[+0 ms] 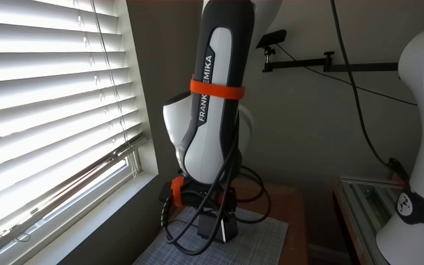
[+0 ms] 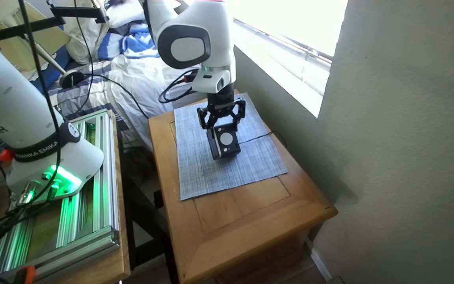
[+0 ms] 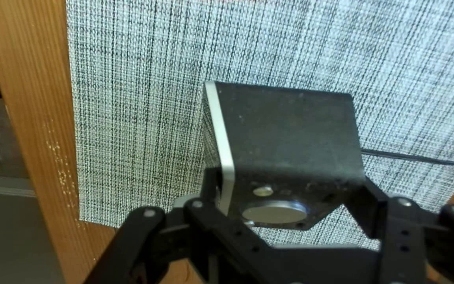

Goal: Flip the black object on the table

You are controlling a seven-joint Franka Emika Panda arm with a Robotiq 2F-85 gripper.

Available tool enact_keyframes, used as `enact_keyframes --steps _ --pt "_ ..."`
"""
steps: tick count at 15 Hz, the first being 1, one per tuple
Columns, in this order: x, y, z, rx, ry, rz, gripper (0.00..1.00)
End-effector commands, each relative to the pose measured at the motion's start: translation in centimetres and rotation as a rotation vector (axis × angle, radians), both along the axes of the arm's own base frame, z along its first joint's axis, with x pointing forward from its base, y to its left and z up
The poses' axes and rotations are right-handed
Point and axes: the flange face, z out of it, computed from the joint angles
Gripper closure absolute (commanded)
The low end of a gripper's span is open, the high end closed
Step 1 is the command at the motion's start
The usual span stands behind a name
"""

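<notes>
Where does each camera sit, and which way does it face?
In an exterior view, the camera sits facing the arm, angled somewhat down; blinds picture left, base right.
In an exterior view, the camera looks steeply down on the table; arm, base and gripper show.
Wrist view: wrist-mounted, facing the black object, gripper along bottom.
In both exterior views: arm, base, table, seemingly from opposite ends.

arm [image 1: 205,158] over table [image 1: 296,224] | cable [image 1: 193,253] in front of black object [image 1: 206,226] | grey mat [image 1: 258,239] beneath | window blinds [image 1: 46,92] at left
</notes>
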Motion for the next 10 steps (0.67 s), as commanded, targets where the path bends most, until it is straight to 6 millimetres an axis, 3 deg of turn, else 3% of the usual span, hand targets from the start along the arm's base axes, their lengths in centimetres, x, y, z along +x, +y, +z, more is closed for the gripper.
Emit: enact_keyframes --steps 1,3,4,5,6,10 --pt "0.75 0.47 -0.12 -0.013 -0.021 -0.028 0.46" --pt "0.78 0.7 -0.17 -0.007 -0.021 -0.034 0.46" --pt "0.74 0.8 -0.18 -0.003 -0.02 -0.036 0.11" --pt "0.71 0.84 -0.2 0.0 -0.018 -0.039 0.04" --pt "0.67 0.85 -0.2 0.003 -0.019 -0.043 0.0" --pt "0.72 0.86 -0.06 0.005 -0.022 -0.046 0.0"
